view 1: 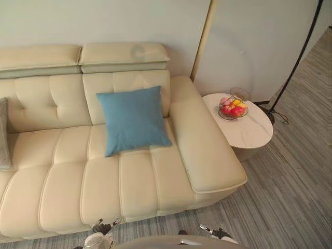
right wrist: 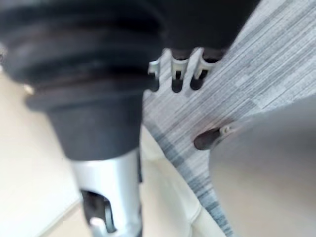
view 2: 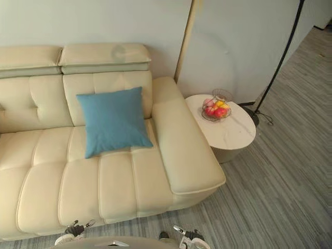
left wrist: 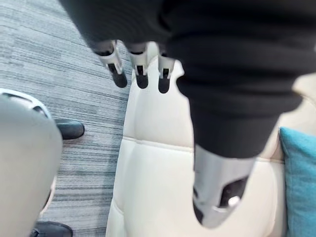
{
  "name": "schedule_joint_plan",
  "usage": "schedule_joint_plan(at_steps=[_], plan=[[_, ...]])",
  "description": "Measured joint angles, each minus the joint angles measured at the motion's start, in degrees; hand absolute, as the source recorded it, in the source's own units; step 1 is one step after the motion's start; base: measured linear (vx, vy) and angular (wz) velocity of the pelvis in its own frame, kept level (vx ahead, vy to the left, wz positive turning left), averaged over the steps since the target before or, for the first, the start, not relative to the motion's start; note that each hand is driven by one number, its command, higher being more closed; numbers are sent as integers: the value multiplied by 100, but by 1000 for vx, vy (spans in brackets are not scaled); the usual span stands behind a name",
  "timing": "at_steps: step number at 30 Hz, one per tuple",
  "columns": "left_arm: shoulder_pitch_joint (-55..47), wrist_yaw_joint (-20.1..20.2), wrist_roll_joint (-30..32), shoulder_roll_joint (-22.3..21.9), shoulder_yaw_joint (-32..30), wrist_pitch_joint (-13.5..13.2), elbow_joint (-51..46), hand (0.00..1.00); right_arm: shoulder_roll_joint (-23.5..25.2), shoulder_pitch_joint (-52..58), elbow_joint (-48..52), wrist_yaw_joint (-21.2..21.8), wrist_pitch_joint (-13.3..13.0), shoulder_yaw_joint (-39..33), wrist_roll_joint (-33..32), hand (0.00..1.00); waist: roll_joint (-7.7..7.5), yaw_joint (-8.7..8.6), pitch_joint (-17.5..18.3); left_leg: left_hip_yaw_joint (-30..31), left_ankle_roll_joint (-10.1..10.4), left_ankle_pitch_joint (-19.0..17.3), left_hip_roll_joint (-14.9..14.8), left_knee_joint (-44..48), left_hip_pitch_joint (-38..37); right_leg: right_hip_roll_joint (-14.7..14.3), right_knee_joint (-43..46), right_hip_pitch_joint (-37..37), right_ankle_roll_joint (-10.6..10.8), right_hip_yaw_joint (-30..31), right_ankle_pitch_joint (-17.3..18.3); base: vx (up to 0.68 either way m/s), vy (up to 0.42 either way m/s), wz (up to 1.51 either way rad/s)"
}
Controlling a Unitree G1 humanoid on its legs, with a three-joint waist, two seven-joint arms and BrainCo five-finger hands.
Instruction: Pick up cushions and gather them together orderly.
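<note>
In the left eye view, the blue cushion (view 1: 134,120) leaned on the sofa (view 1: 57,181) backrest near the right armrest, its face turned out to the room and its lower edge on the seat. It was nearly square, so it had no marked long axis; it sat slightly rotated, with 1 lower corner dipping toward the seat front. A grey cushion (view 1: 3,134) showed at the sofa's far left, well apart from it. In the right eye view, a side table (view 2: 233,137) carrying a fruit basket (view 2: 216,109) stood just beside that armrest; a wide swing of the right arm could likely knock it. In the left wrist view, the left hand (left wrist: 140,64) hung over the sofa's front edge with fingers straight and slack, holding nothing, the blue cushion's edge off to one side. In the right wrist view, the right hand (right wrist: 177,74) was likewise loose and empty above the floor. Grabbing 1 corner would probably let the soft cushion sag and land skewed beside the other.
</note>
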State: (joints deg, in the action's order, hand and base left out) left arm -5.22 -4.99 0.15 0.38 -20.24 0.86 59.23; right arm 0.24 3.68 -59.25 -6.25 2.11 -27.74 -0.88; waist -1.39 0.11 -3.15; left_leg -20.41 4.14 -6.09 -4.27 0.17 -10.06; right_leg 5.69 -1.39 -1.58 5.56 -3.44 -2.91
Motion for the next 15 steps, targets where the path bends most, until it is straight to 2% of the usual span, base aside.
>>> schedule_joint_plan(at_steps=[1,2,4,5,6,8,11,12,13,14,15], plan=[[10,10,0,-11,-19,1,0,0,1,0,13,0,0,2,-2,0,8,-3,-13,-20,21,-52,-36,87,10,-24,8,13,0,13,0,8,-80,-53],[100,39,-1,-68,-143,4,0,0,7,2,83,-6,2,16,-3,0,16,14,-74,-22,30,-269,-141,667,174,-121,88,88,-15,228,8,1,-72,-54],[145,38,-2,-100,-223,4,-1,0,3,-5,128,-8,0,62,-2,0,2,50,-86,59,-10,-294,-156,991,323,-129,173,211,-20,448,9,1,-86,-80],[214,33,-12,-191,-213,3,30,0,-61,-63,204,-9,-18,87,0,0,58,54,-157,323,-45,-377,-155,1189,383,-189,312,394,-45,773,-7,-9,-87,-92],[250,30,-14,-234,-212,3,47,0,-72,-82,204,-9,-18,114,-1,0,105,35,-190,323,-21,-438,-173,1181,380,-225,319,448,-64,826,-26,-39,-66,-97],[430,25,-68,-372,-198,3,57,0,-172,-183,227,-12,-13,290,-53,0,304,-65,-274,-17,46,-744,-283,1092,339,-469,343,712,-63,1196,-183,-99,22,-85],[505,20,-113,-327,-200,3,59,0,-95,-248,325,-7,-36,457,-102,0,164,-47,-312,-521,55,-792,-280,1087,244,-610,341,947,-139,1611,-426,-124,6,-133],[543,17,-110,-244,-198,-1,38,0,13,-310,422,-8,-37,598,-100,0,-40,-22,-369,-1076,17,-857,-290,1127,209,-683,162,1102,-402,1663,-490,-179,-33,-186],[599,7,-109,-200,-199,0,59,0,72,-421,433,-10,-41,657,-100,0,-54,-8,-422,-1493,6,-868,-391,1093,189,-638,58,1156,-774,1178,-325,-198,-48,-193],[612,-6,-109,-199,-193,0,55,0,82,-439,438,-8,-40,661,-93,0,-10,-7,-461,-1715,12,-864,-446,1067,157,-598,53,1210,-911,798,-160,-148,-57,-207],[621,-47,-109,-198,-152,1,54,0,69,-495,443,-10,-38,685,-91,0,40,21,-519,-2292,83,-824,-654,1077,-37,-473,704,1493,-896,-446,-55,-68,-64,-188]])
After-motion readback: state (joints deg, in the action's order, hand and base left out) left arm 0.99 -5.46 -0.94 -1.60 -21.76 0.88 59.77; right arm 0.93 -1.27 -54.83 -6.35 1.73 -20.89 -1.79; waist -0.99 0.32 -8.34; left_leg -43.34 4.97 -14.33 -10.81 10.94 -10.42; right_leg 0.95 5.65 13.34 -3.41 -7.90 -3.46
